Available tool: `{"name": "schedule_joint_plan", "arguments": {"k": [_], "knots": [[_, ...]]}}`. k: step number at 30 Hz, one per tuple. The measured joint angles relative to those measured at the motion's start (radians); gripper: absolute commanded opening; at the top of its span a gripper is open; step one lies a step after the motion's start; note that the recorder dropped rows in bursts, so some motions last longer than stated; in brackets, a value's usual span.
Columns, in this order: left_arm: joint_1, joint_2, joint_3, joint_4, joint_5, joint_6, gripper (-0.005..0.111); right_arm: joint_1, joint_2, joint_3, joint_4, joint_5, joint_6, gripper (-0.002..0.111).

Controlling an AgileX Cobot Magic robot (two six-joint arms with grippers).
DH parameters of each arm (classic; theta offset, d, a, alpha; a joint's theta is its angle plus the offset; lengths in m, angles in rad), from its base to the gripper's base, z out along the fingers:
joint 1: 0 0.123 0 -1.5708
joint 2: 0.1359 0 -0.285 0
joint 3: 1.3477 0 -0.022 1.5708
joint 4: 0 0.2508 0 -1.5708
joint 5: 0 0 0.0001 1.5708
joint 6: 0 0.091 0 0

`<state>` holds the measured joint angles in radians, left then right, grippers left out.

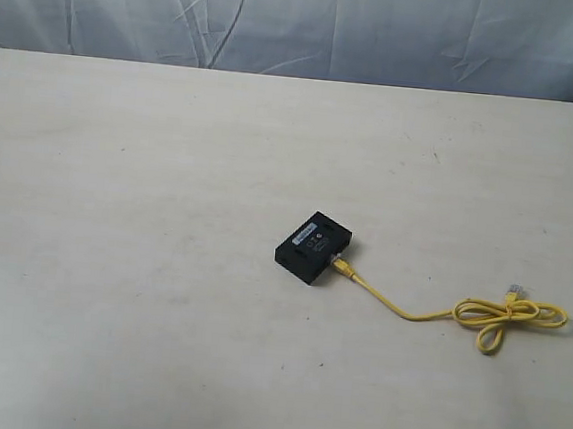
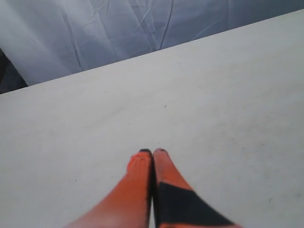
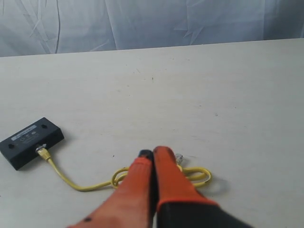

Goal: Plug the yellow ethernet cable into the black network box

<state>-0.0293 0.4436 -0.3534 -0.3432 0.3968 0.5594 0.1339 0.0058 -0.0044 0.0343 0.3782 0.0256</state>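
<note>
Exterior view: cable point(image 1: 506, 313) looks already plugged into the box point(image 1: 311, 245), left gripper point(image 2: 153, 152) and right gripper point(image 3: 152, 152) pinched together empty, so just double-check seating.

A wide, pale cream table point(image 1: 139, 292) with faint scuffs and small dark specks fills the near scene. Behind its far edge hangs a wrinkled grey-blue cloth backdrop point(image 1: 383, 27), creased in long folds. The light is soft and even

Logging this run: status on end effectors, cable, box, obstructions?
Left end effector shut, empty; right end effector same. Yellow ethernet cable end at black network box port, looks seated. Nothing obstructing.
</note>
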Motion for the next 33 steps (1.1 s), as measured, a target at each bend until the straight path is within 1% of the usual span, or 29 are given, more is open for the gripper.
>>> {"name": "schedule_joint_plan", "arguments": {"k": [7,13,18,26,28,30,32,33], "knots": [[0.003,-0.243,0.177,0.005,-0.040,0.000,0.000,0.000,0.000,0.000,0.000,0.000,0.000,0.000],[0.003,-0.421,0.288,0.007,-0.047,0.000,0.000,0.000,0.000,0.000,0.002,0.000,0.000,0.000],[0.003,-0.437,0.346,0.017,-0.046,0.000,0.000,0.000,0.000,0.000,0.002,0.000,0.002,0.000],[0.003,-0.437,0.348,0.026,-0.063,-0.002,0.000,0.000,0.000,0.000,0.002,0.000,0.002,0.000],[0.003,-0.437,0.348,0.051,-0.063,-0.052,0.000,0.000,0.000,0.002,0.002,-0.002,0.002,0.000],[0.007,-0.437,0.348,0.156,-0.068,-0.244,0.000,0.000,0.000,0.002,0.002,-0.002,0.002,0.000],[0.009,-0.437,0.348,0.220,-0.070,-0.378,0.000,0.000,0.000,0.002,0.002,-0.002,0.002,0.000],[0.009,-0.437,0.348,0.230,-0.070,-0.412,0.000,0.000,0.000,0.002,0.002,-0.002,0.002,0.000]]}}
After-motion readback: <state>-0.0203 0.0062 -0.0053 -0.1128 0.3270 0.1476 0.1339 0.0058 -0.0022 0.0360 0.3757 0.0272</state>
